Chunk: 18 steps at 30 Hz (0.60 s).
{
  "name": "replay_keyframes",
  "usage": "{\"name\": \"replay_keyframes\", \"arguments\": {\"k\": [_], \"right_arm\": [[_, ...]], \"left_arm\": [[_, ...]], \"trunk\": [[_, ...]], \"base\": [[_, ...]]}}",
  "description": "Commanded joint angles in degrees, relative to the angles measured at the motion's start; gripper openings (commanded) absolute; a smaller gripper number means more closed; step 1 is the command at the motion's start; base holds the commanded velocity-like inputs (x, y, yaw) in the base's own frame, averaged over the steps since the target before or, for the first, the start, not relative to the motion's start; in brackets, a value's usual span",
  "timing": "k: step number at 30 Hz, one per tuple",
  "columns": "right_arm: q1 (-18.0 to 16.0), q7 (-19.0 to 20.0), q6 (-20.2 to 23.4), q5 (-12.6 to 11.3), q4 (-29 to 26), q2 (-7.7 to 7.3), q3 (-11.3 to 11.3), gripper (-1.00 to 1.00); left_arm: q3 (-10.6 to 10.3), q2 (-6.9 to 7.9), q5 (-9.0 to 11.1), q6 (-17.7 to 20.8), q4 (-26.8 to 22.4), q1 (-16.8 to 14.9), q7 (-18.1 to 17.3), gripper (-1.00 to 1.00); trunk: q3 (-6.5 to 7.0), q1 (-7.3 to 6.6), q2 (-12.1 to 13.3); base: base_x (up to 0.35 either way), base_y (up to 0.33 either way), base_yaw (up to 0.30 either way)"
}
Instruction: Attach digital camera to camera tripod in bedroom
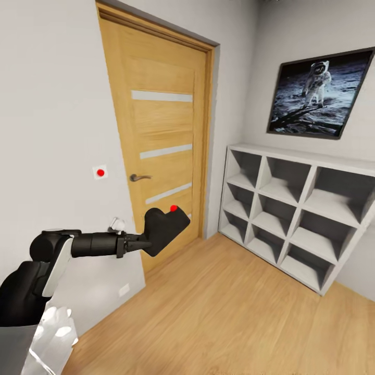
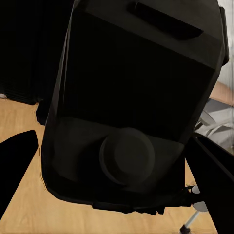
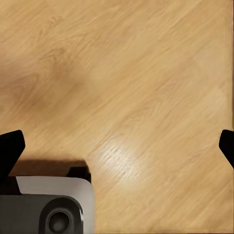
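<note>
Head view: the chunky black digital camera (image 1: 165,228) with its small red button (image 1: 173,208) is held out in mid-air by the left gripper (image 1: 141,242), whose fingers (image 1: 134,242) are closed on its lower edge, in front of a light oak door (image 1: 161,146) with three frosted strips. To the right stands a white cube shelf unit (image 1: 297,208) under a framed astronaut photograph (image 1: 319,94). In the right wrist view, the right gripper (image 3: 117,146) hangs spread wide and empty-handed over pale wood floor (image 3: 146,87).
</note>
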Motion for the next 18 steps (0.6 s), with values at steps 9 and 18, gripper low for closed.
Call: {"name": "replay_keyframes", "arguments": {"k": [9, 18], "right_arm": [[-0.10, 0.10, -0.38, 0.45, 0.26, -0.03, -0.47, 1.00], [-0.11, 0.10, -0.38, 0.43, 0.26, 0.00, -0.52, 1.00]], "left_arm": [[-0.03, 0.05, 0.22, 0.35, -0.07, -0.05, -0.08, -1.00], [-0.03, 0.05, 0.22, 0.35, -0.04, -0.05, 0.03, -1.00]], "trunk": [[-0.13, 0.04, -0.14], [-0.13, 0.04, -0.14]], "base": [[0.000, 0.000, -0.300], [0.058, 0.035, -0.300]]}}
